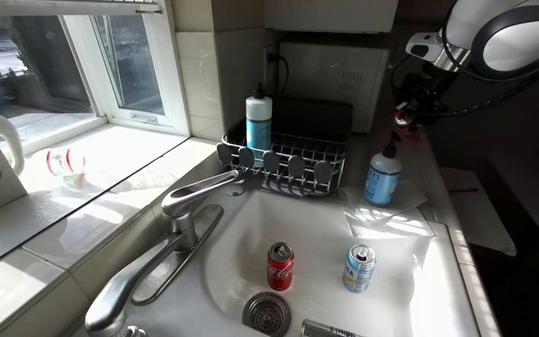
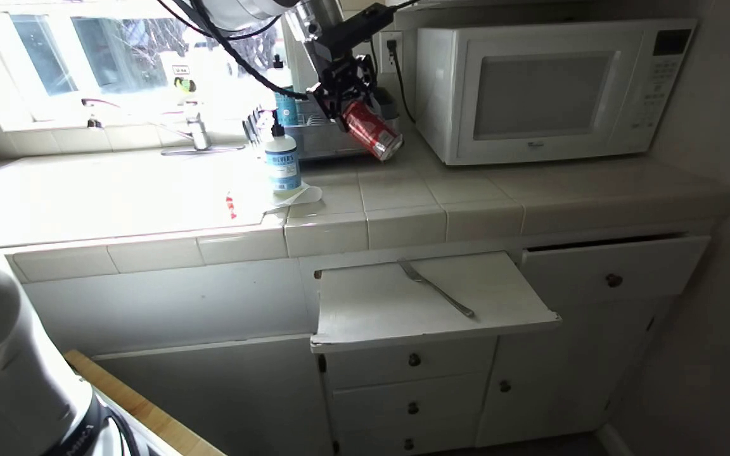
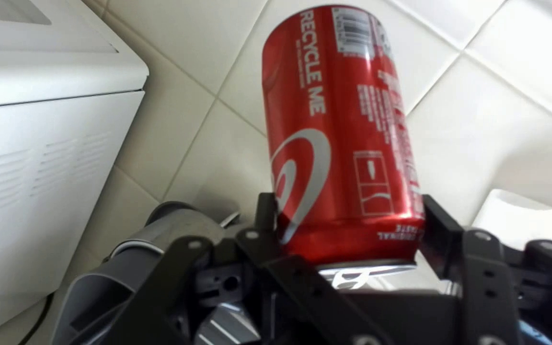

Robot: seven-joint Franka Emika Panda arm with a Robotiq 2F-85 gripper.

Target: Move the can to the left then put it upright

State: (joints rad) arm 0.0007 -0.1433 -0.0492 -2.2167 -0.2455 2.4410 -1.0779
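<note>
Closest to lens: pincer (image 3: 350, 215) gripping red can (image 3: 340, 139), tilted over worktop (image 3: 491, 124)

Wrist view: pincer at 6 o'clock, pads (image 3: 265, 211) on both sides of the red can, holding it nr its tab end; far end pts to 12. Can is slanted; whether it touches the worktop, can't tell.

L to R in an exterior view: tap (image 1: 183, 229) at 8 o'clock; Coke can (image 1: 280, 269) at 6, upright in the sink (image 1: 316, 220) nr the drain (image 1: 267, 316); blue-silver can (image 1: 359, 270) at abt 5, also upright in sink; soap bottle (image 1: 382, 180) at 3; pincer w/ red can at 2, beyond the bottle.

L to R in an exterior view: red can at 12, lower end slanting twd 4–5 o'clock; fork (image 2: 442, 294) at 4, on a wht board (image 2: 365, 310) below worktop edge; microwave (image 2: 555, 95) at 2, R of the can.
</note>
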